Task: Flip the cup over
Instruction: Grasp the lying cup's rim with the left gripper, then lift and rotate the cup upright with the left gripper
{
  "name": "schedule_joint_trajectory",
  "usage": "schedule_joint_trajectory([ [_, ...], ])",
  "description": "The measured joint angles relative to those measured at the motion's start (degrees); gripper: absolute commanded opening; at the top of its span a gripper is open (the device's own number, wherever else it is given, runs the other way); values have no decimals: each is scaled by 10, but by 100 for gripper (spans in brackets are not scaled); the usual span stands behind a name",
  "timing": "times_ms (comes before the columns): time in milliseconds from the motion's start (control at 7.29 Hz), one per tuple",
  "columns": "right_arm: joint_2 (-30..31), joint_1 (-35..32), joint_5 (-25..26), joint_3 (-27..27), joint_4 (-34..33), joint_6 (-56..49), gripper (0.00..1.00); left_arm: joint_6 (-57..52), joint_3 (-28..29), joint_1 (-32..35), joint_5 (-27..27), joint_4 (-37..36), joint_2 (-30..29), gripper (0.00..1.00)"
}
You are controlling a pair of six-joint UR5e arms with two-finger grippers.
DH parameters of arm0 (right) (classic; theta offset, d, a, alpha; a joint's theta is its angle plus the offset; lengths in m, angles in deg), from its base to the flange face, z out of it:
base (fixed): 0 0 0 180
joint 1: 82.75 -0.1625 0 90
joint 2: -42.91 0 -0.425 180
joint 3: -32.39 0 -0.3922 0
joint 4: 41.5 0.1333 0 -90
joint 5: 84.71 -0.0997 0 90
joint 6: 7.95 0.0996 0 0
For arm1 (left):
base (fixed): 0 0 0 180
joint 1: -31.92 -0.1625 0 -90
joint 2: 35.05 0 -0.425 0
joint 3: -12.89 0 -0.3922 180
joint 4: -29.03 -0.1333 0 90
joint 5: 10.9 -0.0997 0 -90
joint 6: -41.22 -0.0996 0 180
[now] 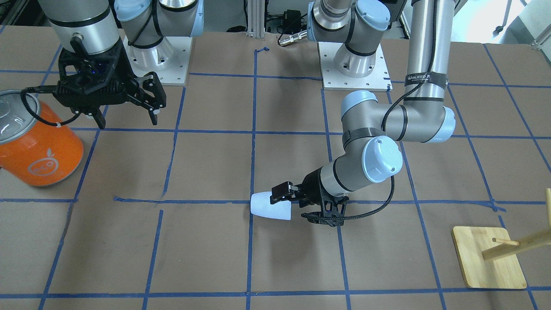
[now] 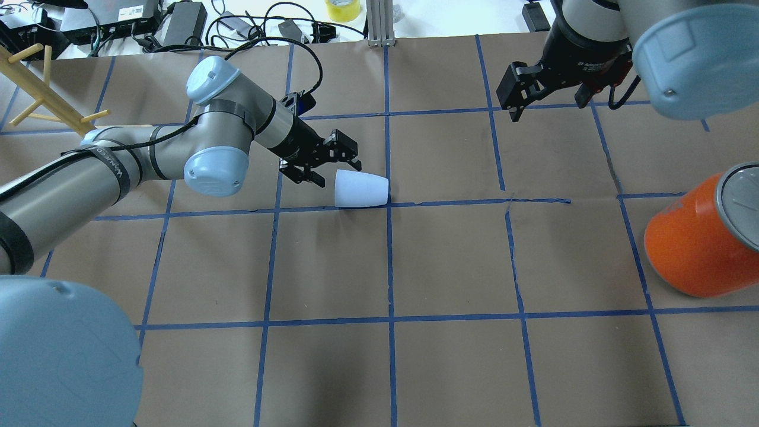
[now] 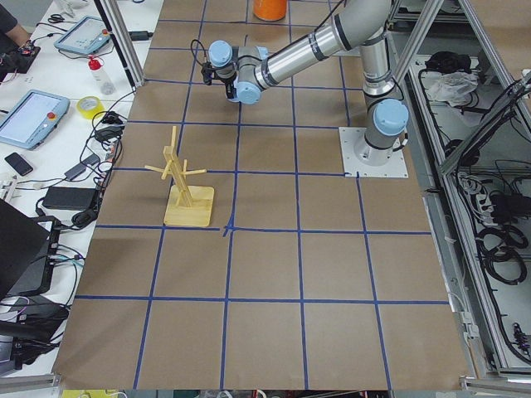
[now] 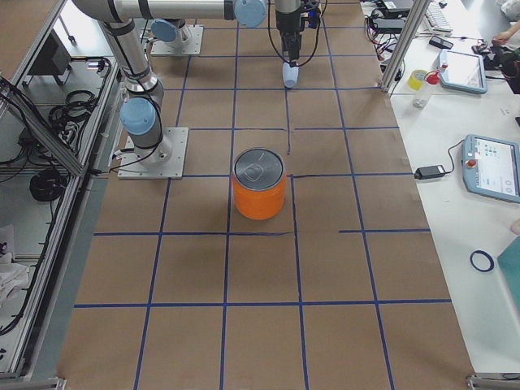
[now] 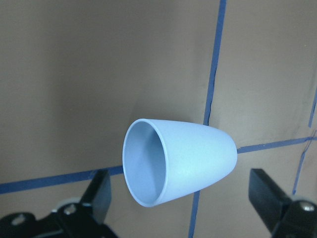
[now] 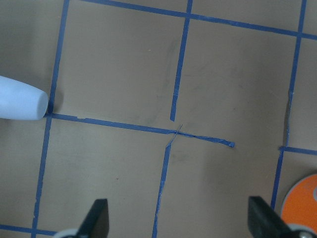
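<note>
The cup (image 2: pixel 360 189), a small pale lavender-blue tumbler, lies on its side on the brown table, across a blue tape line. Its open mouth faces my left gripper (image 2: pixel 332 168). That gripper is open and low at the mouth end. In the left wrist view the fingers (image 5: pixel 99 193) stand wide on either side of the cup's rim (image 5: pixel 183 161) without touching it. The cup also shows in the front view (image 1: pixel 271 206), with the left gripper (image 1: pixel 297 204) beside it. My right gripper (image 1: pixel 128 122) is open and empty, raised far from the cup, next to the orange can.
A big orange can (image 2: pixel 694 243) with a silver lid stands at the robot's right side, also in the front view (image 1: pixel 38 146). A wooden peg stand (image 1: pixel 486 258) on a board stands at the left end of the table. Blue tape lines grid the brown paper.
</note>
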Motion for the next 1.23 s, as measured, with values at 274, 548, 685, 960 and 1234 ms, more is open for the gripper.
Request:
schedule_joint_trajectory([
  [274, 6, 0, 0, 4, 4, 9, 100, 6, -1, 4, 8, -1, -5, 39],
  [548, 9, 2, -6, 5, 4, 22, 100, 17, 0, 11, 41, 0, -6, 0],
  [685, 10, 2, -7, 6, 4, 29, 100, 25, 1, 14, 48, 1, -7, 0],
  [960, 10, 2, -7, 7, 4, 31, 100, 43, 4, 16, 44, 2, -8, 0],
  [1234, 10, 2, -7, 7, 5, 29, 100, 74, 21, 17, 3, 2, -4, 0],
])
